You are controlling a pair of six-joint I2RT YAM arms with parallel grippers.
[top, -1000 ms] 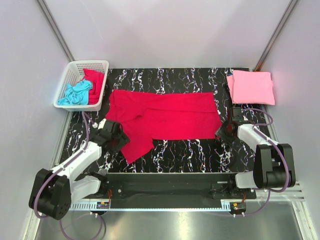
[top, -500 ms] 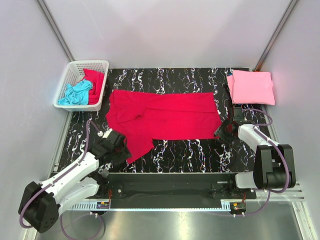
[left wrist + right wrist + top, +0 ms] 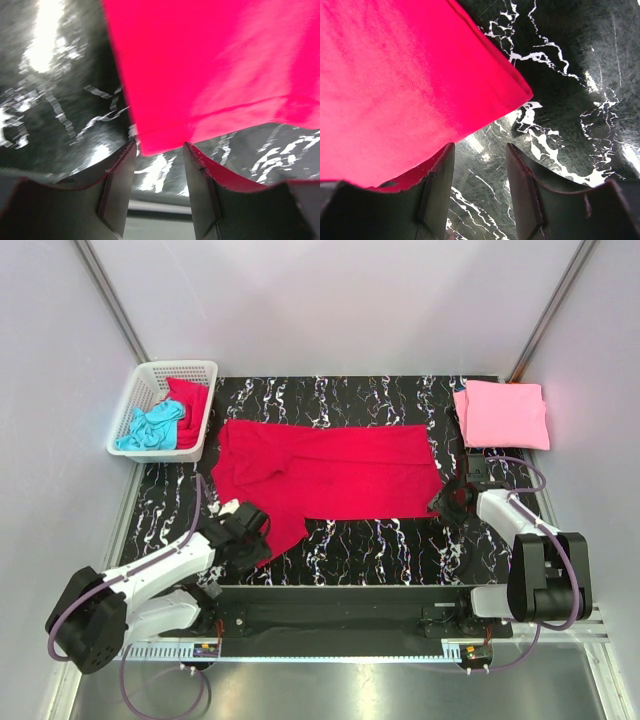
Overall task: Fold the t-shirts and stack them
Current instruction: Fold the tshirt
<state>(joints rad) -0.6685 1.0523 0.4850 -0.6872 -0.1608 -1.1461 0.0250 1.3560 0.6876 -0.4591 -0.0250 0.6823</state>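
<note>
A crimson t-shirt (image 3: pixel 330 472) lies spread flat on the black marble table (image 3: pixel 380 540). A folded light pink t-shirt (image 3: pixel 502 415) sits at the back right. My left gripper (image 3: pixel 258 545) is at the crimson shirt's near left corner. In the left wrist view that gripper (image 3: pixel 159 150) is open, and the shirt's corner (image 3: pixel 165 135) hangs just past the fingertips. My right gripper (image 3: pixel 440 506) is at the shirt's near right corner. The right wrist view shows it (image 3: pixel 480 152) open over bare table, with the shirt's corner (image 3: pixel 520 95) just ahead.
A white lattice basket (image 3: pixel 175 366) stands at the back left. It holds a crumpled turquoise t-shirt (image 3: pixel 150 427) and a red t-shirt (image 3: pixel 188 405). Pale walls close in the table on both sides and at the back.
My left arm has swung down and right, from the crimson shirt's left side to its near left corner, and its jaws have narrowed. The right arm has barely moved.
</note>
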